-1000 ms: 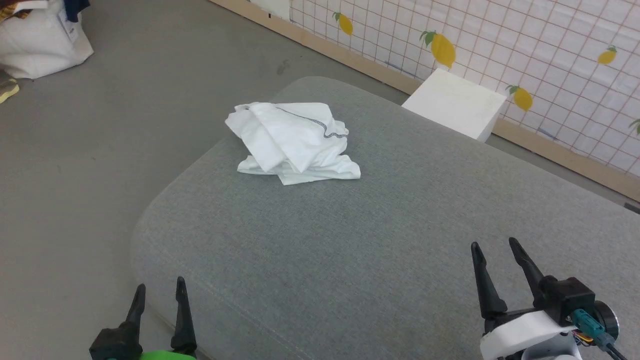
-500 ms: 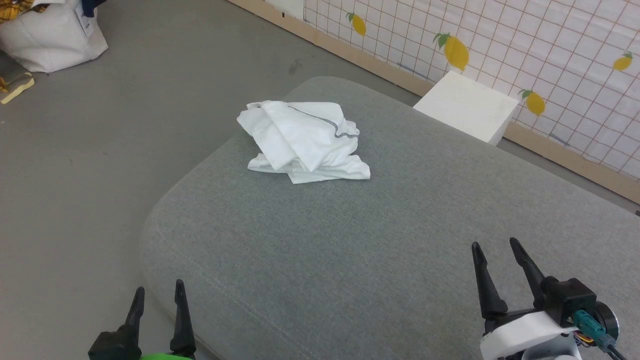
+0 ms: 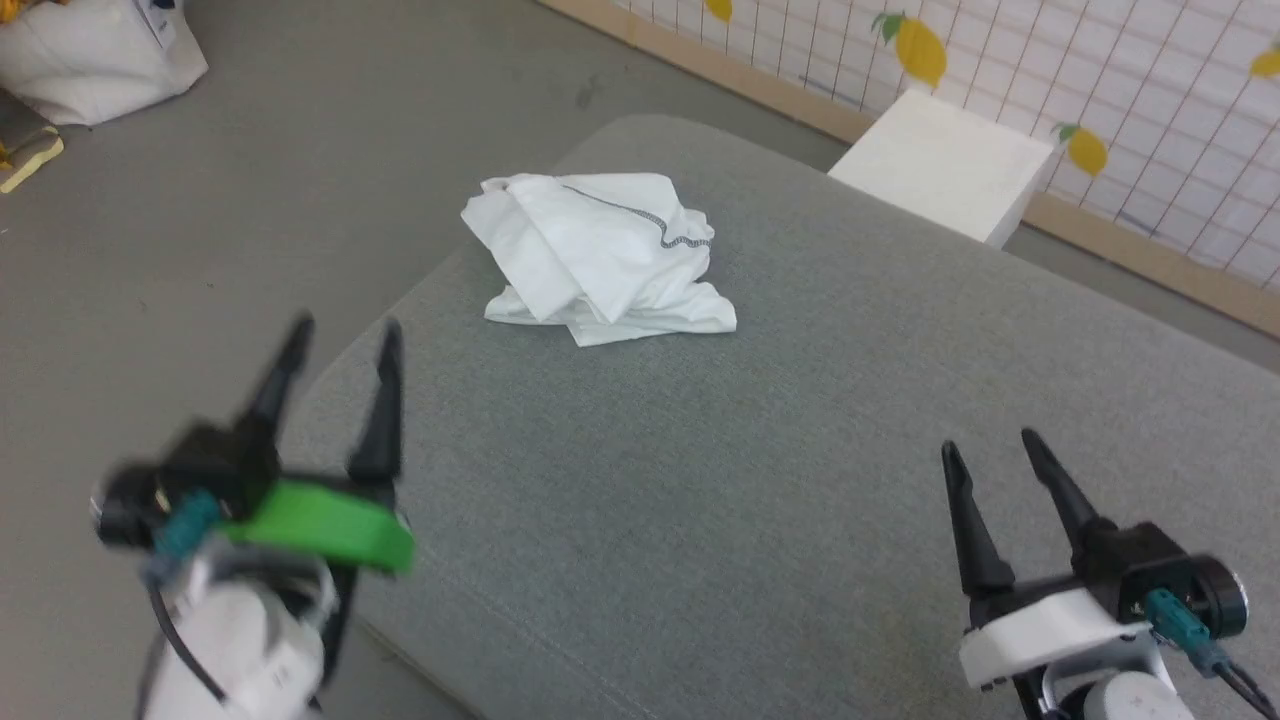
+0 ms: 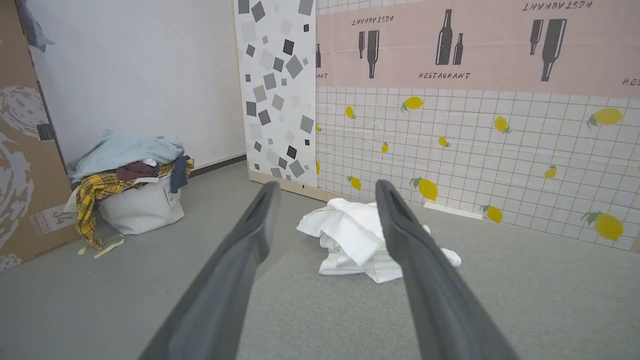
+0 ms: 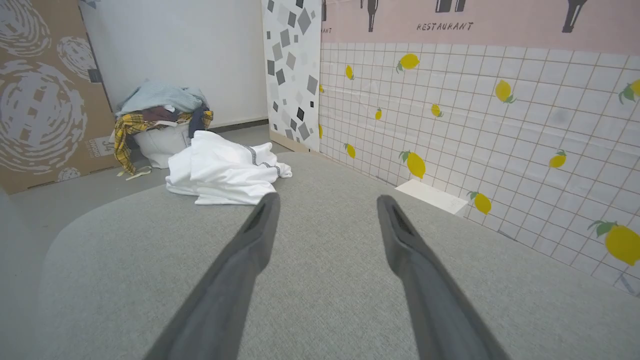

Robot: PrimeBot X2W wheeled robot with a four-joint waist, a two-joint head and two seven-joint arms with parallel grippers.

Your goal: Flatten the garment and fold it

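The left gripper (image 3: 347, 325) has lifted toward the garment (image 3: 600, 250), wide and empty, as is the right gripper (image 3: 987, 440)

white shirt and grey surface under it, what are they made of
White shirt: thin, soft matte cloth; it lies in limp creased folds, with dark zigzag stitching along a seam. Grey surface: matte textile cover with fine heathered weave, probably padded, judging by its rounded edge.

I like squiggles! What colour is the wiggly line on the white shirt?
Dark grey zigzag stitching on the white garment, clearest in the head view.
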